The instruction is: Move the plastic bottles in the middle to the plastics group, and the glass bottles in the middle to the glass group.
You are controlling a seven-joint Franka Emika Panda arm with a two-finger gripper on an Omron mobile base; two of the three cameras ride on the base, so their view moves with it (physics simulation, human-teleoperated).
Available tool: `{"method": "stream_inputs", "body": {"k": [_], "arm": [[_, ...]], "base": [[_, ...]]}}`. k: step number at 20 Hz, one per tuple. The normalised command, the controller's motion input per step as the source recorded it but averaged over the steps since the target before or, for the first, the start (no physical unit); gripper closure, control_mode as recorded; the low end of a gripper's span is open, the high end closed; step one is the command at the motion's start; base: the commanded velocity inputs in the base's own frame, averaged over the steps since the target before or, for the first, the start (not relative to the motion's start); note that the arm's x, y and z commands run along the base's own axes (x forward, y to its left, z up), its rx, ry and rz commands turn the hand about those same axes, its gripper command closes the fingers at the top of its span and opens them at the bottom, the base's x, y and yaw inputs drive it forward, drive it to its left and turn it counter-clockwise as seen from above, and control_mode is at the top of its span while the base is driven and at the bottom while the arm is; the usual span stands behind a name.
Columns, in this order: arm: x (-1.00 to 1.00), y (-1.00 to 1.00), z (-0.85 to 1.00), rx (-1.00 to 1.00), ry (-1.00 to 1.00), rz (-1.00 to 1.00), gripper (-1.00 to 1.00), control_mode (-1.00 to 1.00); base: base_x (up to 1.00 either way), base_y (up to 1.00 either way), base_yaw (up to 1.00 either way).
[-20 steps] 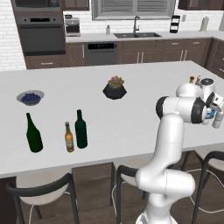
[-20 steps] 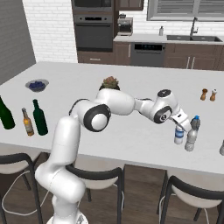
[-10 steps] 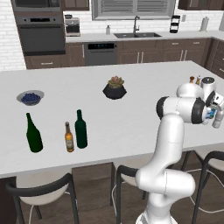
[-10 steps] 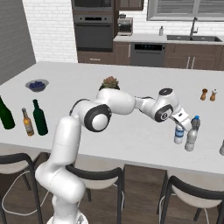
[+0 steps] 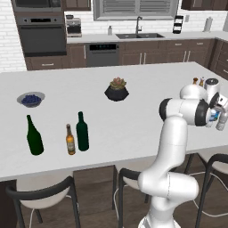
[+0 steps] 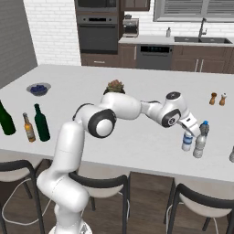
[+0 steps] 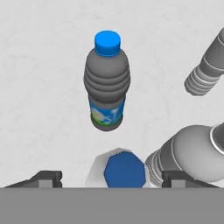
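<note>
My gripper (image 7: 111, 177) is open, its fingertips (image 7: 43, 178) wide apart on either side of the blue cap of a plastic bottle (image 7: 124, 171) standing right under the hand. Another blue-capped plastic bottle (image 7: 107, 83) with a blue label stands just beyond it. Two grey plastic bottles (image 7: 192, 157) stand to the right. From the base, the gripper (image 6: 188, 129) hovers over these bottles (image 6: 186, 140) at the counter's right end. At the left end the straight green glass bottle (image 5: 82, 132) stands beside the brown beer bottle (image 5: 70, 139) and the green wine bottle (image 5: 33, 136).
A potted plant (image 5: 116, 90) sits mid-counter and a bowl of blue berries (image 5: 30, 99) at the left. Two shakers (image 6: 213, 98) stand behind the plastic bottles. The counter's front edge (image 6: 137, 161) runs close to the bottles, with stools (image 6: 201, 201) below it.
The gripper's fingers have stayed open around the bottle under the hand. The arm and the other bottles have stayed where they were.
</note>
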Motion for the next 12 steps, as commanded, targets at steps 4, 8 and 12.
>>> {"method": "stream_inputs", "body": {"k": [4, 8, 12], "arm": [[0.0, 0.0, 0.15, 0.0, 0.0, 0.0, -1.0, -1.0], [0.0, 0.0, 0.38, 0.0, 0.0, 0.0, -1.0, -1.0], [-0.05, 0.0, 0.69, 0.0, 0.0, 0.0, -1.0, -1.0]], "base": [[0.0, 0.0, 0.0], [0.0, 0.0, 0.0], [0.0, 0.0, 0.0]]}}
